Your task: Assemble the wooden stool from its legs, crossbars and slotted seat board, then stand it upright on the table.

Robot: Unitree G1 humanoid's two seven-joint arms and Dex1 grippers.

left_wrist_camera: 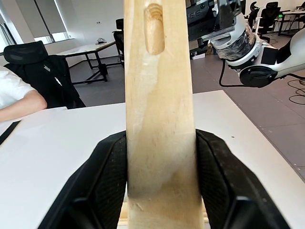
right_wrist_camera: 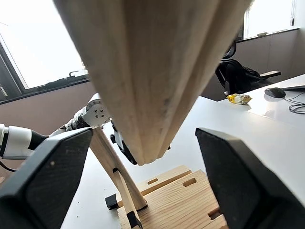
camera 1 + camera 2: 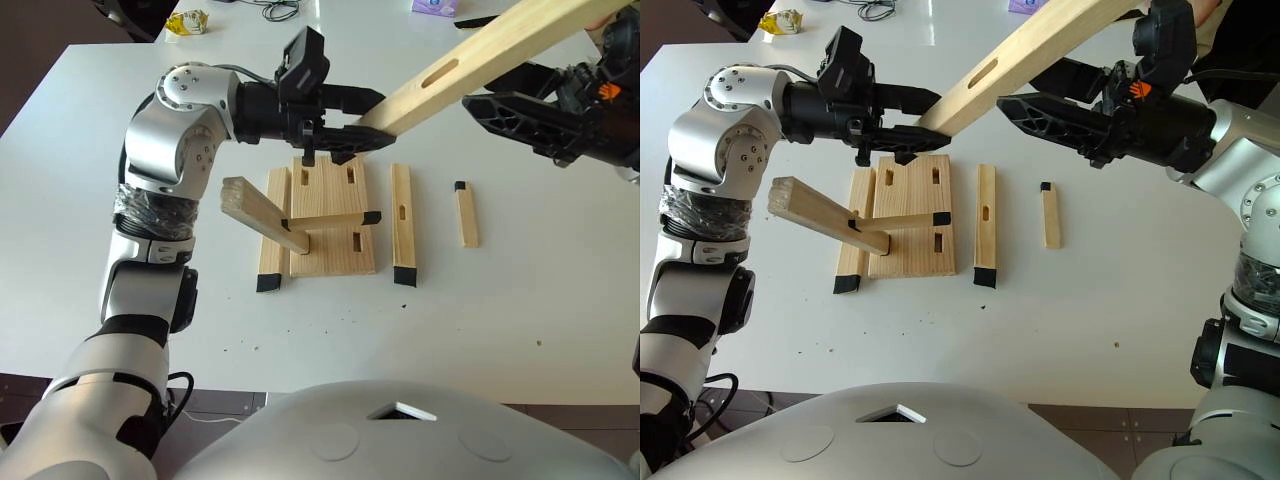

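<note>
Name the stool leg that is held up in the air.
The slotted leg clamped in the left gripper, slanting up above the seat board; the others lie flat or are plugged into the board.

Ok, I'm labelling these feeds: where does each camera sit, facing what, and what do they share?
Left eye view: on head, facing down at table; left arm, left gripper.
Right eye view: same head, same scene; both arms, right gripper.
Left wrist view: on left wrist, looks along the long leg between its fingers; right arm beyond.
Right wrist view: on right wrist, looks past that leg to the seat board; own open fingers, left arm.
Shared: all show the long leg.
</note>
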